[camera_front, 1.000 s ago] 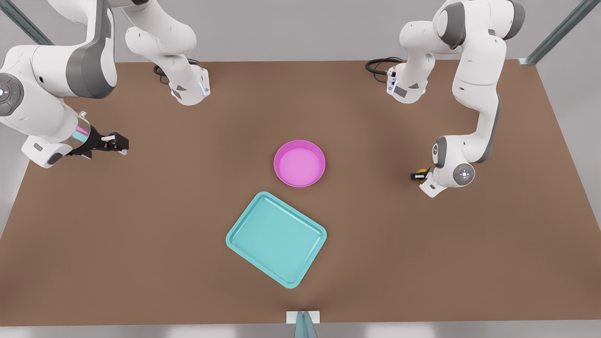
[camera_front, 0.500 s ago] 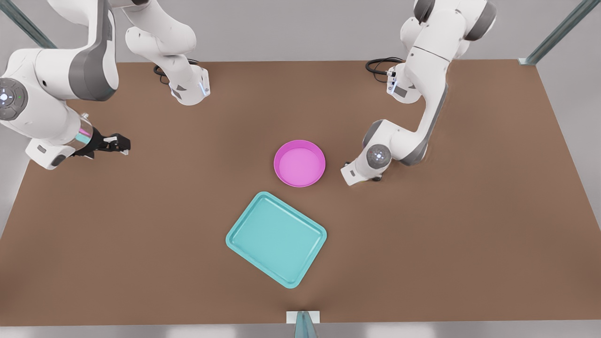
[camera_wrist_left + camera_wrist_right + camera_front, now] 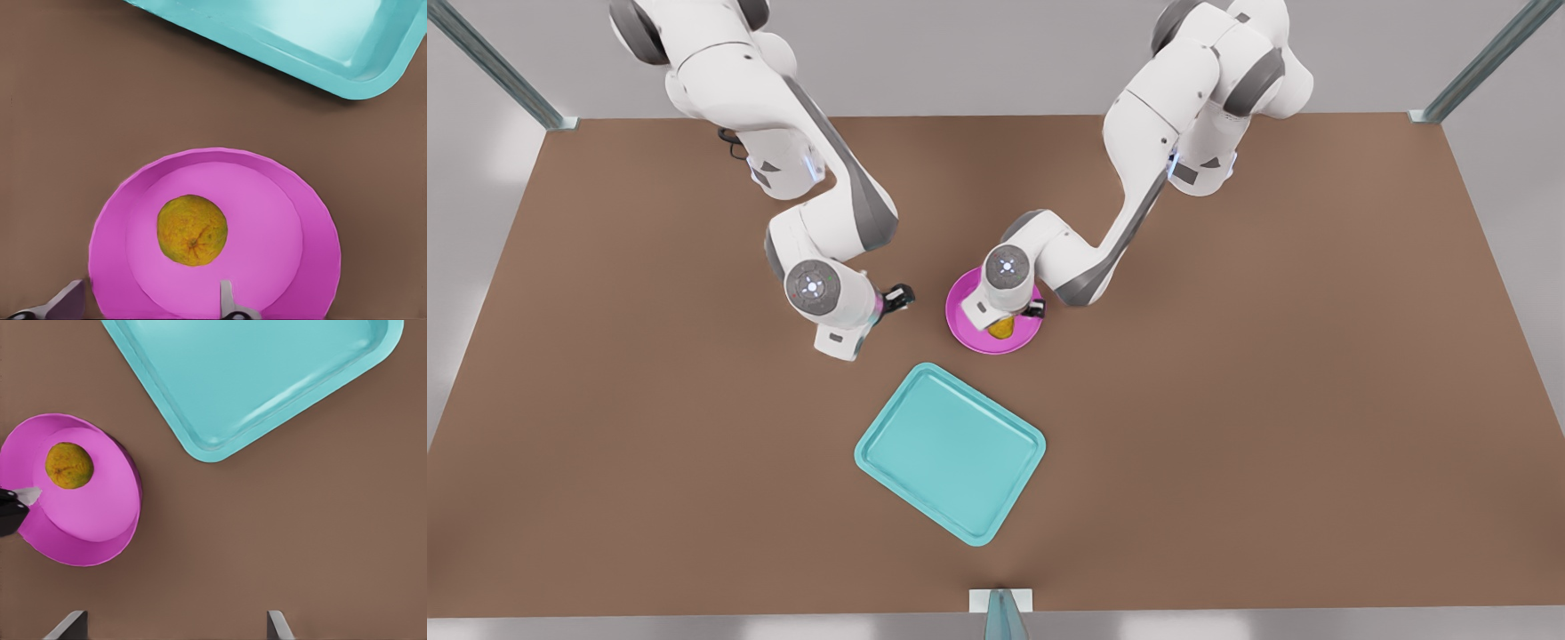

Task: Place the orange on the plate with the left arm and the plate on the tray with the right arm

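A: Where is the orange [image 3: 192, 230] sitting?
B: It is lying loose in the plate [image 3: 307, 230], just off centre. The left gripper [image 3: 150, 303] is hovering directly above, fingers [image 3: 227, 297] spread wide and gripping nothing.
A: And the right gripper [image 3: 896, 297]?
B: It is hanging over bare table [image 3: 1227, 427] at the plate's 9 o'clock in the front view, fingers [image 3: 277, 625] parted wide and holding nothing.
A: The tray [image 3: 950, 452]?
B: It is resting near the plate's 6 o'clock, apart from it.
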Robot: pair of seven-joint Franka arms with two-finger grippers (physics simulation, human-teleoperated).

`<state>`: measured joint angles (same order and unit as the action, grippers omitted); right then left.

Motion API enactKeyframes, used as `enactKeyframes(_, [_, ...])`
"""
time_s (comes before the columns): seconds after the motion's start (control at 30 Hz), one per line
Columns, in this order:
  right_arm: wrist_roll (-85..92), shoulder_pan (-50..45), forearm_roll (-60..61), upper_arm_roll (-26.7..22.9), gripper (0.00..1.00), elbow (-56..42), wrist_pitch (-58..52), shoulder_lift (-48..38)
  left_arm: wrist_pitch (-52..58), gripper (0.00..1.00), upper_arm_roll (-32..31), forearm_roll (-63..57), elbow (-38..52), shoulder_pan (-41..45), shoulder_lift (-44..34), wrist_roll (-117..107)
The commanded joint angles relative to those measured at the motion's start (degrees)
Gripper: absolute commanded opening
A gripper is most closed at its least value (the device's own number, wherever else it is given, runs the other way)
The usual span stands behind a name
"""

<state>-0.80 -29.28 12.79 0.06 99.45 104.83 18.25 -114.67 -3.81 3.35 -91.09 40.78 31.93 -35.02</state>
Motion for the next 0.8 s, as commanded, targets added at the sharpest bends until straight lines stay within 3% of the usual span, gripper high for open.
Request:
enactKeyframes(0.0, [-15.1, -1.1, 3.0, 0.3, 1.00, 2.4, 12.5, 0.0, 22.0, 1.00, 8.1, 2.4, 1.2, -0.6, -8.2, -10.2])
enactKeyframes(0.07, [-15.1, -3.4, 3.1, 0.3, 1.00, 4.1, 14.8, 0.7, 42.4, 1.00, 25.0, 5.1, 14.8, -0.7, -10.7, 6.9])
enactKeyframes(0.13, [-15.1, -4.9, 4.3, 1.1, 1.00, 7.7, 20.2, 1.7, 48.6, 1.00, 38.9, 11.4, 21.5, -1.6, -11.0, 16.4])
enactKeyframes(0.2, [-15.0, -5.1, 8.4, 3.1, 1.00, 13.2, 29.2, 1.4, 54.6, 1.00, 41.3, 13.4, 28.9, -6.1, -11.3, 17.4])
enactKeyframes(0.23, [-13.5, -5.0, 10.3, 3.2, 1.00, 14.5, 30.4, 1.9, 54.4, 1.00, 32.7, 13.3, 30.5, -14.8, -12.9, 19.2])
enactKeyframes(0.27, [-10.5, -4.5, 10.5, 3.4, 1.00, 14.8, 30.2, 3.2, 53.7, 1.00, 8.1, 7.4, 31.4, -34.7, -15.0, 22.8])
enactKeyframes(0.3, [-9.1, -4.3, 10.7, 4.1, 1.00, 14.4, 30.3, 5.4, 45.3, 1.00, 2.4, 1.2, 22.8, -38.7, -20.8, 30.4])
enactKeyframes(0.33, [-5.4, -4.2, 14.5, 4.1, 1.00, 14.1, 30.3, 7.0, 33.6, 1.00, 2.1, 0.3, 9.0, -38.7, -28.7, 30.9])
enactKeyframes(0.5, [-2.7, -4.1, 16.2, 5.0, 1.00, 11.9, 30.3, 11.0, 31.1, 1.00, 1.6, -0.2, 8.7, -38.1, -25.3, 31.3])
enactKeyframes(0.77, [-2.6, -4.5, 16.4, 6.9, 1.00, 10.7, 30.5, 14.7, 38.6, 1.00, 4.3, -0.5, 10.3, -38.1, -26.7, 31.1])
